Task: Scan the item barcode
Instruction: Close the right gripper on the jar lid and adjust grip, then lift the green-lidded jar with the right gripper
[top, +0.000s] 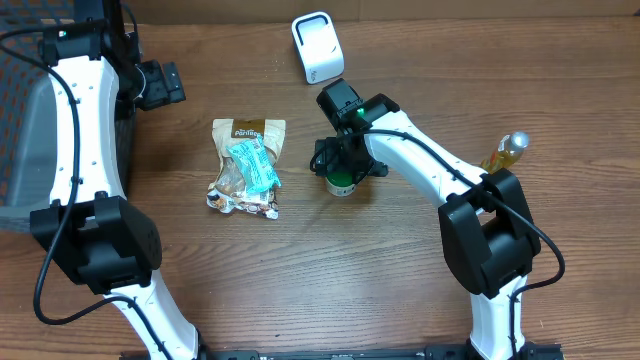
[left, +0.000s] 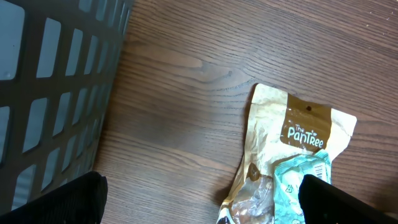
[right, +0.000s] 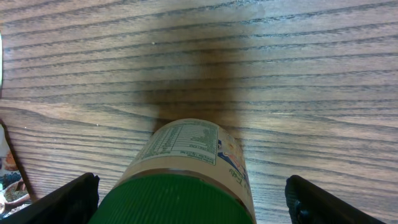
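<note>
A jar with a green ribbed lid (right: 177, 202) and a cream printed label (right: 186, 143) stands upright on the wooden table, seen also from above as the jar (top: 342, 183). My right gripper (right: 193, 199) hangs over it, open, one finger on each side of the lid, with a gap showing on the right side. No barcode shows on the jar's visible face. The white scanner (top: 316, 47) stands at the back of the table. My left gripper (left: 205, 205) is open and empty above the table, beside the snack bag (left: 298, 143).
A tan "PanTree" snack bag (top: 248, 165) with a teal packet (top: 254, 165) on top lies left of the jar. A grey mesh basket (left: 50, 81) stands at the far left. A yellow bottle (top: 505, 152) lies at the right behind my right arm.
</note>
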